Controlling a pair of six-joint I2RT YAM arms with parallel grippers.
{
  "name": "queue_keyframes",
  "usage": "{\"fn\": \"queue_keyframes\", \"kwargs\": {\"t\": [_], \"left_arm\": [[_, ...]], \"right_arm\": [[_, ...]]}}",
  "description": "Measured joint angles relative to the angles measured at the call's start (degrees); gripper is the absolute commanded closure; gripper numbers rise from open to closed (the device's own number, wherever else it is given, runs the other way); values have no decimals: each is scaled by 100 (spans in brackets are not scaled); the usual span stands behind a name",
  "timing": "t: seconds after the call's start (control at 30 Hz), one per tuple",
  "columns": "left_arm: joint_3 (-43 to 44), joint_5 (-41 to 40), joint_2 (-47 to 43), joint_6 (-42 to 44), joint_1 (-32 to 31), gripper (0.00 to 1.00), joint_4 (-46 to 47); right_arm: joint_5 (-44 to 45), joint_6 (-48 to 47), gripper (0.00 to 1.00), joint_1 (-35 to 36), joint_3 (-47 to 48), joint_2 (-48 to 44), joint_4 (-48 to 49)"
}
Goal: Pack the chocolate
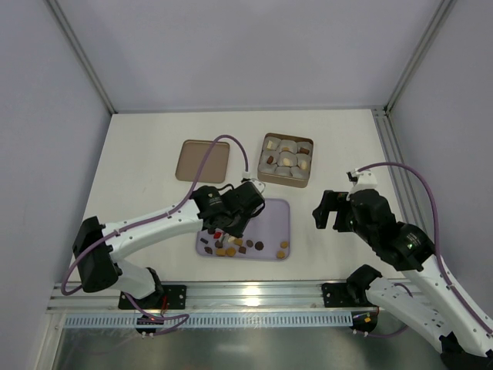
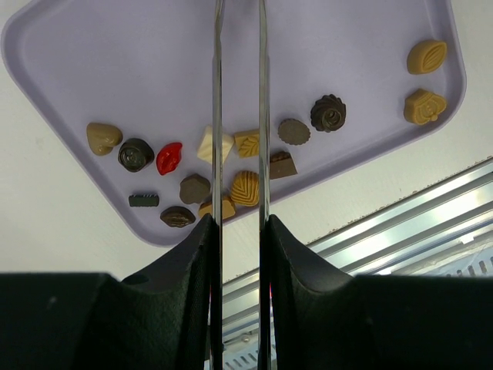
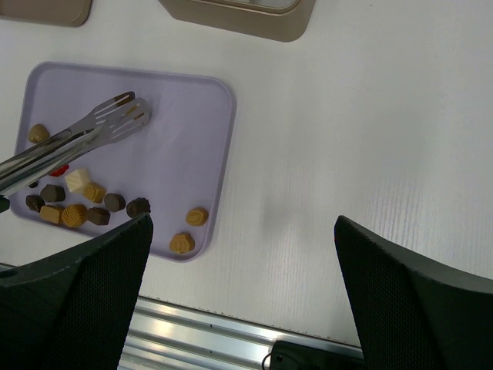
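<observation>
The chocolate [image 1: 231, 248] lies as several small dark, tan and cream pieces, with one red piece [image 2: 169, 158], along the near edge of a lilac tray [image 1: 273, 220]. My left gripper [image 1: 231, 220] is shut on metal tongs [image 2: 216, 116], whose two blades run out over the tray [image 2: 154, 62]. In the right wrist view the tongs [image 3: 108, 123] hover above the tray's bare middle [image 3: 185, 123] with a brown piece between their tips. My right gripper [image 1: 327, 212] is open and empty over the table, right of the tray. Its fingers [image 3: 100, 262] frame bare table.
A tan box [image 1: 286, 159] with pale grey cup liners, some holding pieces, stands behind the tray. A flat brown lid [image 1: 202, 160] lies to its left. An aluminium rail [image 1: 254, 291] runs along the near table edge. Frame posts stand at the back corners.
</observation>
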Motion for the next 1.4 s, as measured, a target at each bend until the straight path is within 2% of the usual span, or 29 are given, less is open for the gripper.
{"fn": "queue_keyframes", "kwargs": {"t": [0.33, 0.7, 0.93, 1.4], "left_arm": [[170, -7, -90, 15, 0, 72, -105], [1043, -118, -13, 170, 72, 71, -299], [1738, -140, 459, 352, 409, 72, -317], [2583, -81, 1585, 695, 970, 72, -175]], "right_arm": [[2, 0, 0, 0, 2, 11, 2], [2, -15, 0, 0, 221, 313, 37], [4, -33, 0, 0, 315, 531, 103], [26, -74, 0, 0, 356, 837, 173]]}}
